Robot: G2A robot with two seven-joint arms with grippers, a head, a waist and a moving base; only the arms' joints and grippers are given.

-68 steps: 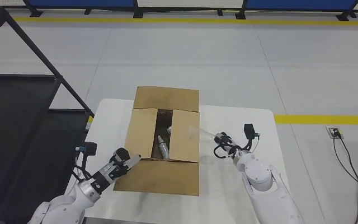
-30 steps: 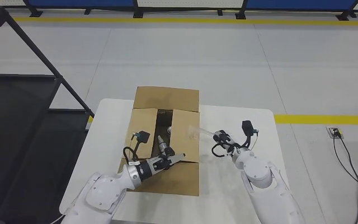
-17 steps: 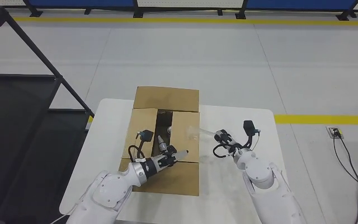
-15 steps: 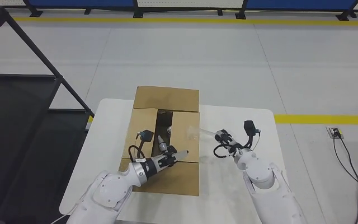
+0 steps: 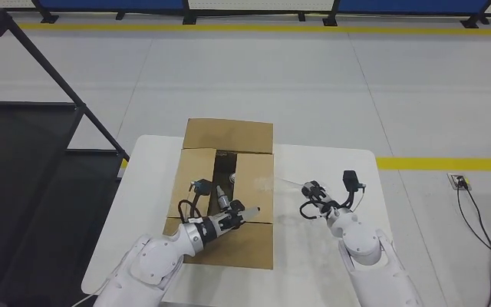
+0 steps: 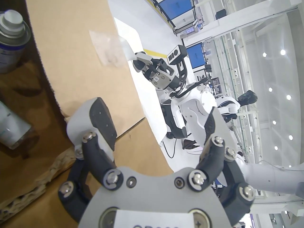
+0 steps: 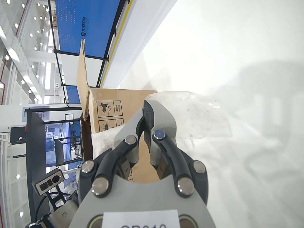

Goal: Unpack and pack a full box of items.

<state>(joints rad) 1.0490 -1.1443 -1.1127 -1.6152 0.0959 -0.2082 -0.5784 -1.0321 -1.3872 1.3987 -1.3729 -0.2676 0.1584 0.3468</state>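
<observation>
Box [image 5: 222, 192] mid-frame on bench [image 5: 153, 176], flaps part-open. Right gripper [image 5: 308, 189] pinched shut on clear film [image 5: 278, 182], right of box; I'd pull it low and steady. Left gripper [image 5: 244, 209] spread wide and empty over the near flap, best used to brace it.

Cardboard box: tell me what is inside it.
The cardboard box shows, through the gap between its flaps, a spray can and a second pale container. The flaps cover the rest of the inside.
</observation>
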